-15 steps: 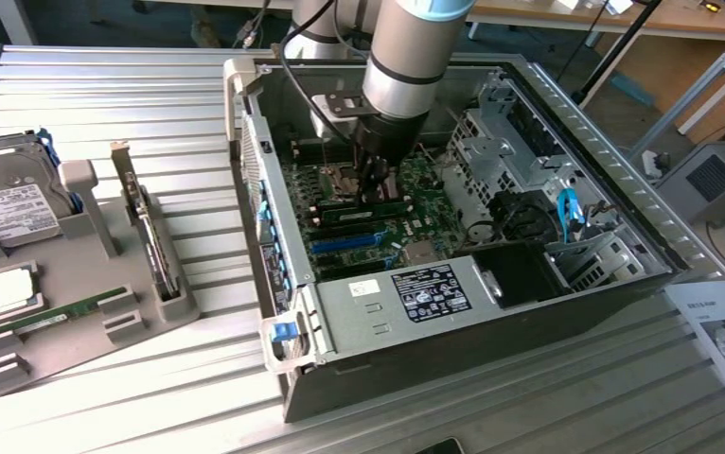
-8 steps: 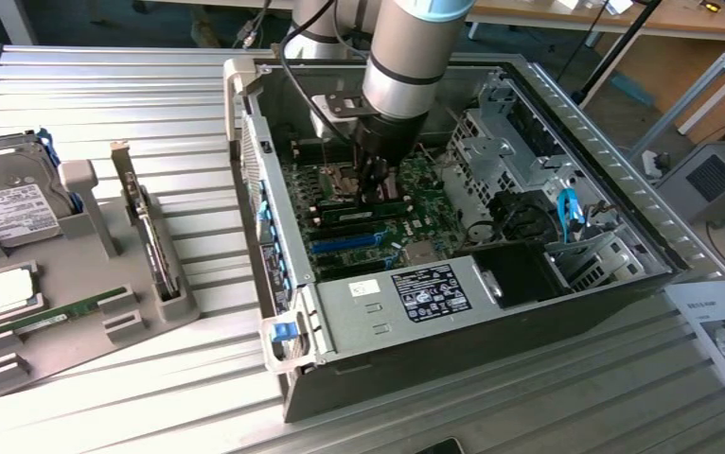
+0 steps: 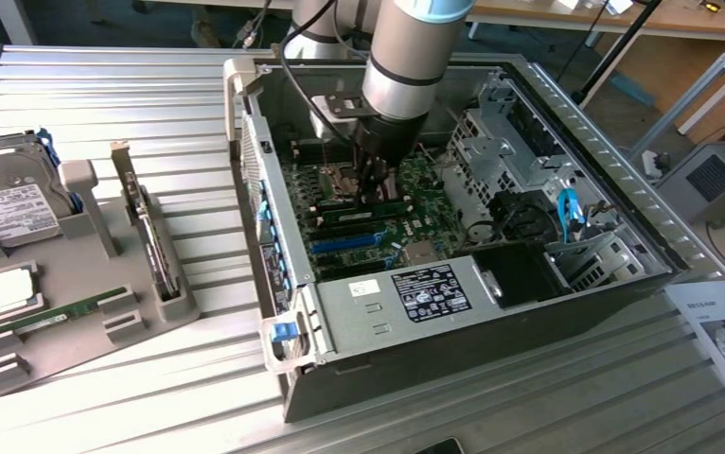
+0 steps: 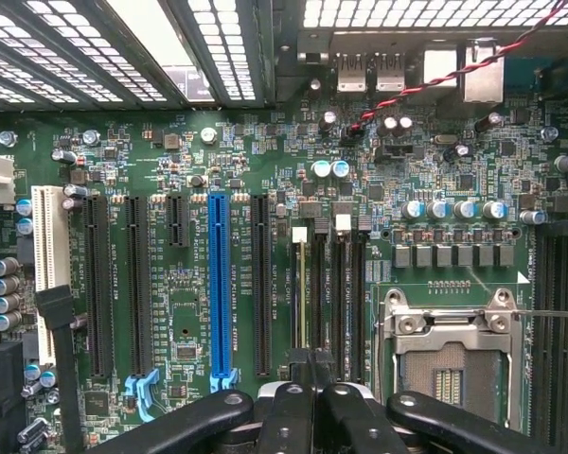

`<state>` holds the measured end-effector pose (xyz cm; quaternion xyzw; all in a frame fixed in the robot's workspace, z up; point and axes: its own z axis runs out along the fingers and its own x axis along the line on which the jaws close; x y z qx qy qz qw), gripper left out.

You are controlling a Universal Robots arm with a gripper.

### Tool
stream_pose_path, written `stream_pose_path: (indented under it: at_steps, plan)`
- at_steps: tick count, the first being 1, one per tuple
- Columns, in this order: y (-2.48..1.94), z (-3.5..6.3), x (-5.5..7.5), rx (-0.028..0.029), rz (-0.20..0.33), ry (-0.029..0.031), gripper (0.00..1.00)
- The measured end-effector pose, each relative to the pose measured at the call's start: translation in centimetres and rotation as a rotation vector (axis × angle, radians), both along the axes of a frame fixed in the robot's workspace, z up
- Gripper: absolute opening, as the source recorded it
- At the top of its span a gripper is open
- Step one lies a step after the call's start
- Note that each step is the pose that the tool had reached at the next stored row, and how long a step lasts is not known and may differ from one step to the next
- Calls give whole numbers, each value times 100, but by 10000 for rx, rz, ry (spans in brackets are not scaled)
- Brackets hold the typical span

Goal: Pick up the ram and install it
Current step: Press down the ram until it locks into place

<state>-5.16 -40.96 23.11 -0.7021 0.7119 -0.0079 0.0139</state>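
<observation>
Your pincer (image 4: pixel 312 397) is pressed together, empty, low over the memory slots (image 4: pixel 327 293); slots run lengthwise away from it. Spare ram (image 3: pixel 53 320) sits well off on the worktop tray (image 3: pixel 148 326).

Arm (image 3: pixel 400 57) reaching steeply down, gripper (image 3: pixel 376 184) pointing downward, fingers (image 4: pixel 293 416) closed together.

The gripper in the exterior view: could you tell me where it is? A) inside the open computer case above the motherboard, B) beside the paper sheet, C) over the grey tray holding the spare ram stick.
A: the gripper reaches down into the computer case, just above the motherboard.
</observation>
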Motion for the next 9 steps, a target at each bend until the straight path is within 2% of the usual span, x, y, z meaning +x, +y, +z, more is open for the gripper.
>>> stream_pose_path:
  at_steps: [9]
  plan:
    - [-1, 96, -1, -11, 0, 5, 11]
